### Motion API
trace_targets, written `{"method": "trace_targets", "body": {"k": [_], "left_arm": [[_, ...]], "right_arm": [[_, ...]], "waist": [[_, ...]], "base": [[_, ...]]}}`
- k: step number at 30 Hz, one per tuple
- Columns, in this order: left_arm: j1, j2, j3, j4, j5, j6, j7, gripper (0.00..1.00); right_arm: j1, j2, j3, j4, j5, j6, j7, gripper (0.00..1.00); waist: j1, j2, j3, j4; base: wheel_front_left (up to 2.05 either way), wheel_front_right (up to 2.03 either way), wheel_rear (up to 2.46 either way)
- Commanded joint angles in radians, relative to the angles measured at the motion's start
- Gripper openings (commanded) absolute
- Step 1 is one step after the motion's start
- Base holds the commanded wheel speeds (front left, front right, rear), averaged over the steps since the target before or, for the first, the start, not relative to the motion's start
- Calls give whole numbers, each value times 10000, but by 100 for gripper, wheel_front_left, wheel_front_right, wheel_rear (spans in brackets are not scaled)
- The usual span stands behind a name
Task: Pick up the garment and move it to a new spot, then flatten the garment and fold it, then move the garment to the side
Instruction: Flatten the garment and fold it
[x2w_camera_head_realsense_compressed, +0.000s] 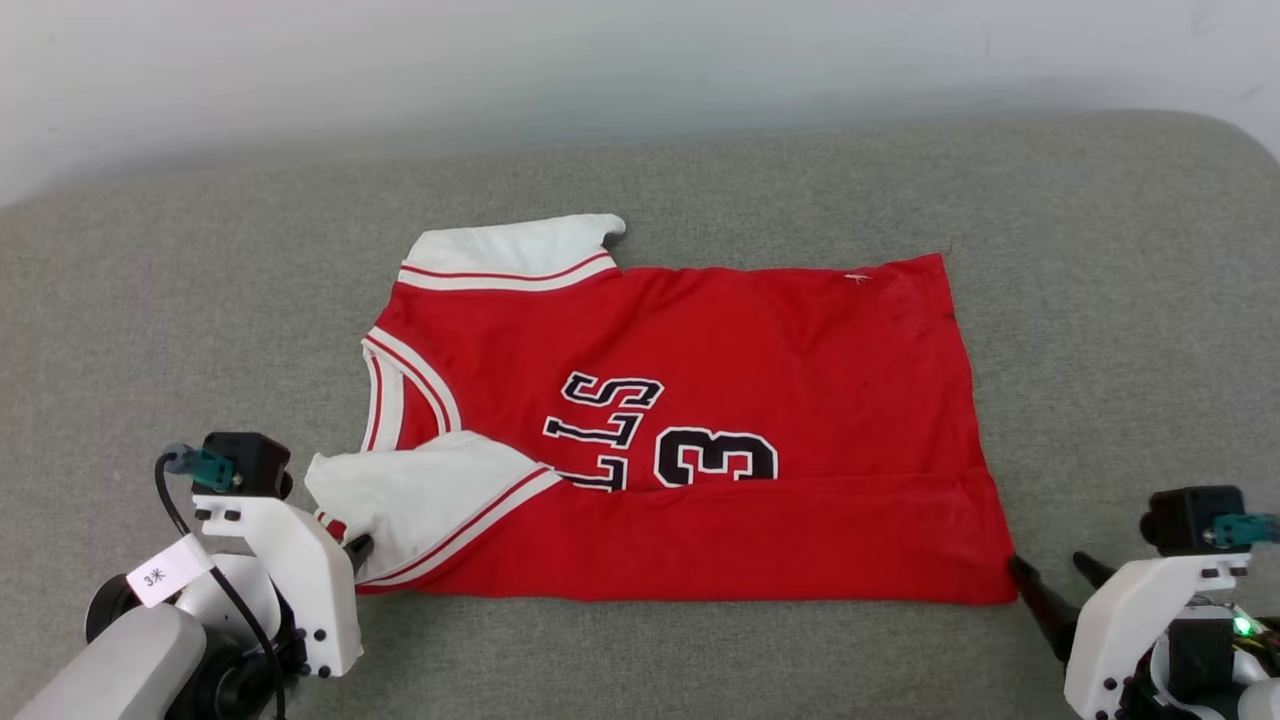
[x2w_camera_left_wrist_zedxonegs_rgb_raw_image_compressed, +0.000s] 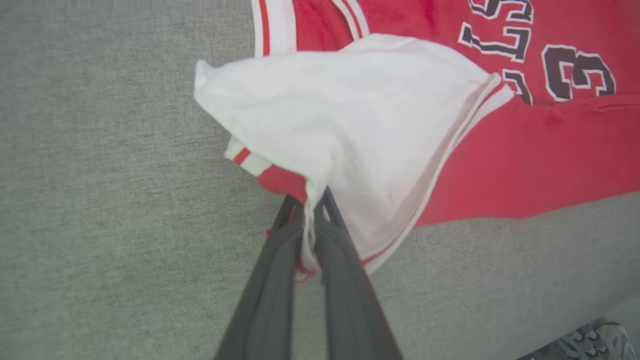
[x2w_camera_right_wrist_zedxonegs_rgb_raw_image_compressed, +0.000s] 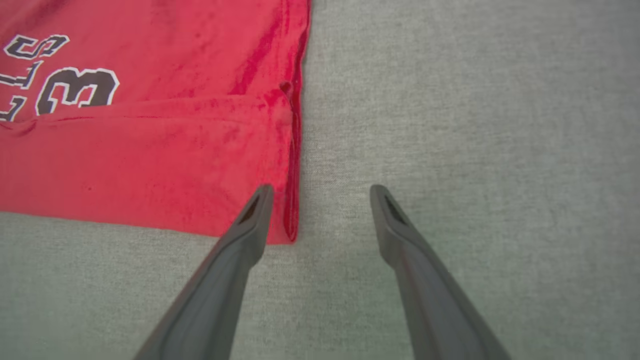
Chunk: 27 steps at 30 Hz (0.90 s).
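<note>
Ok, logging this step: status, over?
Left gripper shut on garment, white sleeve. Right gripper open at hem corner. Nothing in the way.

Right tool (x2w_camera_right_wrist_zedxonegs_rgb_raw_image_compressed: 321, 192) spread wide, straddling garment (x2w_camera_right_wrist_zedxonegs_rgb_raw_image_compressed: 150, 160) corner.

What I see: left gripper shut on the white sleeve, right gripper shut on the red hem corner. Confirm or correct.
Wrong: the right wrist view shows the right gripper open at the hem corner of the garment. The rest holds.

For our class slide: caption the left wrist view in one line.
Left gripper pinches the white sleeve of the garment on grey upholstery.
</note>
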Motion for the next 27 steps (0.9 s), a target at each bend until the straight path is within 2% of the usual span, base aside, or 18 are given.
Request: {"method": "trace_targets", "body": {"k": [1,5,15,16,17,18,27], "left_arm": [[11,61,9,-138,59,79,-34,0],[-45,78,8,-574,148,224,-46,0],[-92,-58,-29,-779,124,202,-152,0],[-71,-82,-47,-760,83,179,-135,0],[-69,-104,-64,-741,86,159,-128,0],[-52,-136,-62,-723,81,150,-160,0],[662,-94,-59,-1014,229,396,-714,0]], "right_arm": [[-81,-83,117,-84,18,-8,337,100],[-280,-117,460,-155,152,-9,1220,100],[-740,119,1512,1032,289,-3,1951,100],[-750,123,1604,1128,274,1,1988,76],[-739,173,1645,1180,320,9,1974,20],[-719,177,1672,1209,331,9,1970,0],[-583,-421,1387,658,31,-11,1932,0]], "waist": [[0,0,113,80],[0,0,382,222],[0,0,910,498],[0,0,914,520],[0,0,900,543],[0,0,864,559],[0,0,55,482]], "base": [[0,0,0],[0,0,0],[0,0,0],[0,0,0],[0,0,0],[0,0,0],[0,0,0]]}}
